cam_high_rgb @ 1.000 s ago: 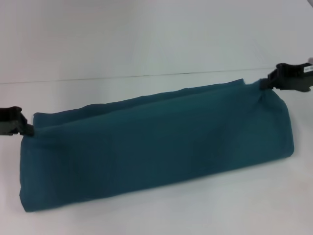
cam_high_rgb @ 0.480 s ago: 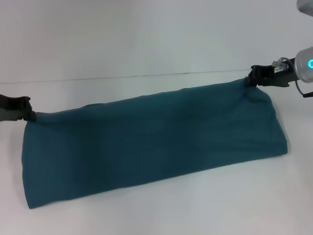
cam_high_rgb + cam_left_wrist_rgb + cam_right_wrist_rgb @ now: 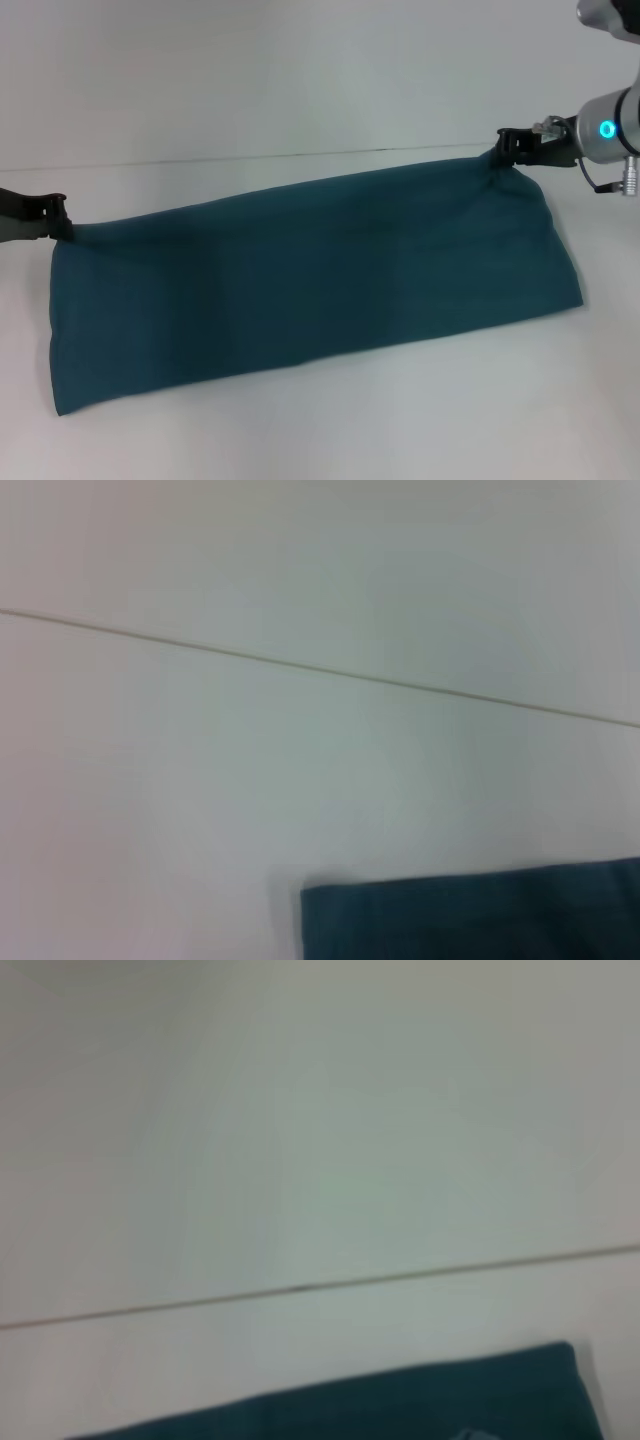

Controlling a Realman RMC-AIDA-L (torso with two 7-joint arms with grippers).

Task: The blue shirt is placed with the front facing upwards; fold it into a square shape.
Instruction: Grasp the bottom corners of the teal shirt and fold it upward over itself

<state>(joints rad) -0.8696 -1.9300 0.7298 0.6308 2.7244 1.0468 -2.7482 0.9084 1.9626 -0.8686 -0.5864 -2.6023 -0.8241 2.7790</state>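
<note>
left hand (image 3: 58, 215) and right hand (image 3: 508, 143) each pinch the blue shirt (image 3: 310, 270) corners.

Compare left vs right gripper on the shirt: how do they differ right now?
The left gripper sits nearer the camera at the view's left edge, with only its black tip in frame; the right gripper is farther back, with its silver wrist and glowing blue ring visible. Cloth bunches at the right gripper and lies flatter at the left. Both pinch a far corner of the blue shirt.
</note>
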